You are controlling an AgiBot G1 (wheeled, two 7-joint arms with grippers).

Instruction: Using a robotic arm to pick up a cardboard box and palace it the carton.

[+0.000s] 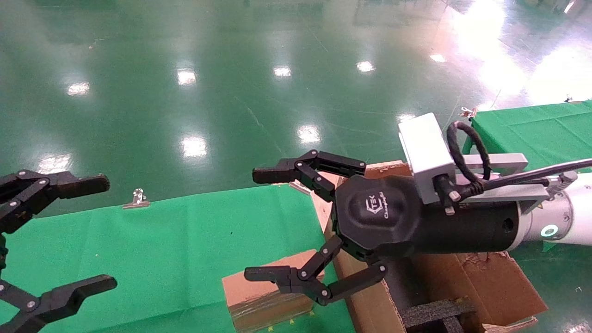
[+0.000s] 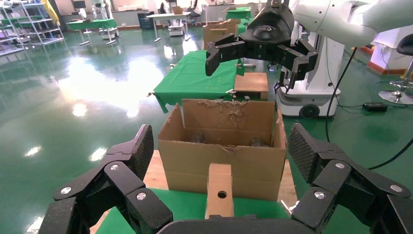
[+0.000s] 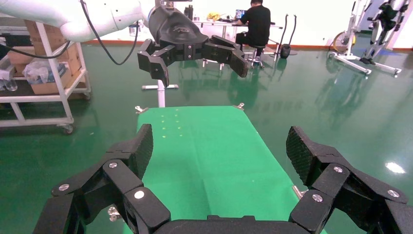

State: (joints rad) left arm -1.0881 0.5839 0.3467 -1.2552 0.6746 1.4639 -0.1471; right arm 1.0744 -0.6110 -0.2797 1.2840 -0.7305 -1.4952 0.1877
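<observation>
The small taped cardboard box lies on the green-covered table, close beside the carton. The carton is large, with torn flaps and black foam inside. My right gripper, on the white arm, is open and empty. It hangs above the small box and the carton's near wall. My left gripper, all black, is open and empty at the table's left end. In the left wrist view the small box shows its round hole, with the carton behind it and the right gripper above.
Metal clips hold the green cloth at the table's far edge. A second green table stands at the back right. The carton rests on a wooden board. Shiny green floor lies beyond. The right wrist view shows bare green cloth and the left gripper beyond.
</observation>
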